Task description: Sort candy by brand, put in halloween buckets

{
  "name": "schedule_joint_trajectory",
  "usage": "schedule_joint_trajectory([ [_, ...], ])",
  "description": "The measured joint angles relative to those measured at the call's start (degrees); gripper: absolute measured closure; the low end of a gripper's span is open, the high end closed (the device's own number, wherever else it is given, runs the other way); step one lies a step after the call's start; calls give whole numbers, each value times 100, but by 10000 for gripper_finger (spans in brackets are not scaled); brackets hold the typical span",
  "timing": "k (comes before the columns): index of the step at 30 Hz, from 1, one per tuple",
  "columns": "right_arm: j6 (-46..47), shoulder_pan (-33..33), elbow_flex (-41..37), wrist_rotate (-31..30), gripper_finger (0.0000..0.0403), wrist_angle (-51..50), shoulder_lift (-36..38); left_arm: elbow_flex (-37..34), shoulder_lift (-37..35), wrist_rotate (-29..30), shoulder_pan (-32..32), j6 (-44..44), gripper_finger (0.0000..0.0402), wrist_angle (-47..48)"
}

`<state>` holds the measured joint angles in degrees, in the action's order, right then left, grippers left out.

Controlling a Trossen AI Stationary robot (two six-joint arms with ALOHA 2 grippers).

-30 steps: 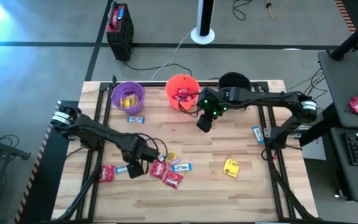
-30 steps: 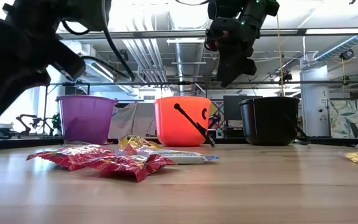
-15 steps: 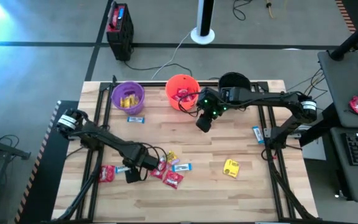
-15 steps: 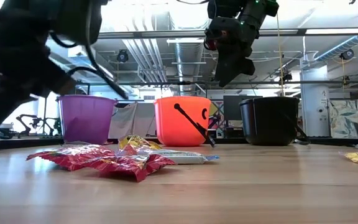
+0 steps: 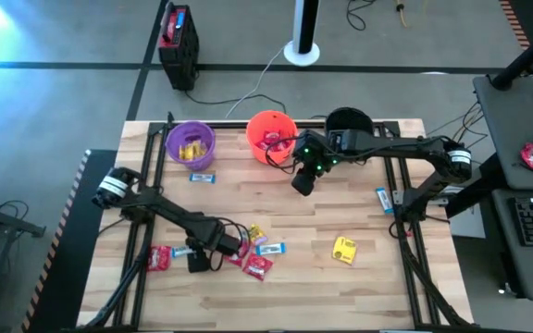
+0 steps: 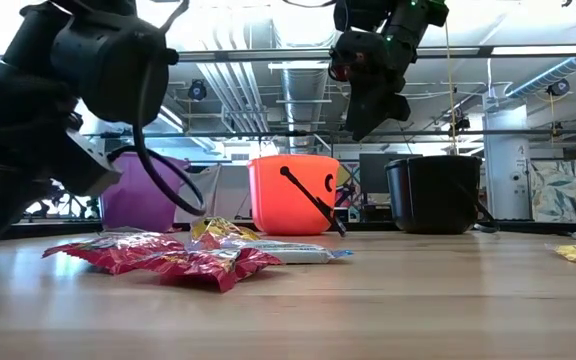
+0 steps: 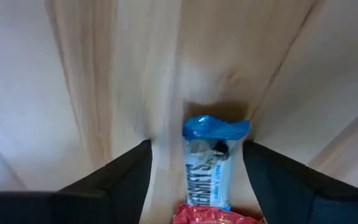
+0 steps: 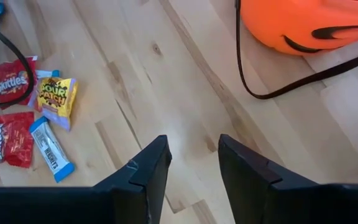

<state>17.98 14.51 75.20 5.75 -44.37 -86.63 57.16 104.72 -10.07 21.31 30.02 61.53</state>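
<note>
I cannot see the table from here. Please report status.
Left gripper open, low over a blue-and-white candy bar. Right gripper open, empty, beside orange bucket. Red packet touches bar.

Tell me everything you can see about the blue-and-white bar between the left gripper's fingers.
The blue-and-white bar is a small flat packet in a glossy white wrapper with dark lettering and a crimped blue end. It lies flat on the wooden table, lengthwise between the open fingers of the left gripper, which straddle it with a gap on each side. Its near end is hidden under a red packet.
</note>
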Motion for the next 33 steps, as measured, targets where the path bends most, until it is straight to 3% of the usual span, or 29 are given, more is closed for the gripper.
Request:
schedule_joint_trajectory([
  [13,-17,-1,-2,-130,275,14,0,-54,144,36,45,4,181,-201],
  [16,-67,-1,-1,-133,274,14,0,-56,138,106,56,-12,220,-238],
  [22,-124,2,-2,-139,269,16,-4,-52,132,149,54,-33,338,-291],
  [27,-151,2,-2,-142,273,23,-4,-25,-33,560,45,-183,388,-265],
  [33,-207,2,-2,-187,274,62,-4,111,-503,1318,-42,-393,397,-501],
])
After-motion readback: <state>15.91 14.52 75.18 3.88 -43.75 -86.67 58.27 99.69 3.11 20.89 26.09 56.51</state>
